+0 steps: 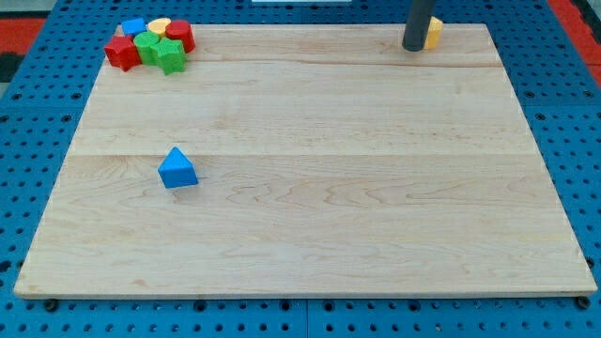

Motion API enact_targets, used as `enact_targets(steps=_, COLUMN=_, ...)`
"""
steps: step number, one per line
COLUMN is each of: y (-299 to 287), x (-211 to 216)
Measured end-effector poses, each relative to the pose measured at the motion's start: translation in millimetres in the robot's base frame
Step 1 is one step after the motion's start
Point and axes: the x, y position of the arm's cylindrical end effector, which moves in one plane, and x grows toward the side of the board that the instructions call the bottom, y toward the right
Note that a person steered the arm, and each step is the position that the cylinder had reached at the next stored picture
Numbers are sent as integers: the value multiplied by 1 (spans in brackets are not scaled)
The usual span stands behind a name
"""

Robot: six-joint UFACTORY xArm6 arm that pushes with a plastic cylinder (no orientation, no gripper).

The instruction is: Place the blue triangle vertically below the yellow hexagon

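The blue triangle lies on the wooden board at the view's left, about halfway down. The yellow hexagon sits near the board's top edge at the view's right, partly hidden behind my rod. My tip rests on the board right against the hexagon's left side, far to the right of and above the blue triangle.
A cluster of blocks sits at the board's top left corner: a blue block, a yellow round block, a red cylinder, a red star, a green block and a green star. A blue pegboard surrounds the board.
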Motion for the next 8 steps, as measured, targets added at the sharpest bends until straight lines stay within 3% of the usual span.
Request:
enact_targets(steps=1, y=-11, x=24)
enact_targets(steps=3, y=-57, x=201)
enact_targets(steps=5, y=-172, x=339)
enact_targets(steps=6, y=-262, x=347)
enact_targets(steps=7, y=-345, x=308)
enact_targets(steps=8, y=-357, x=266)
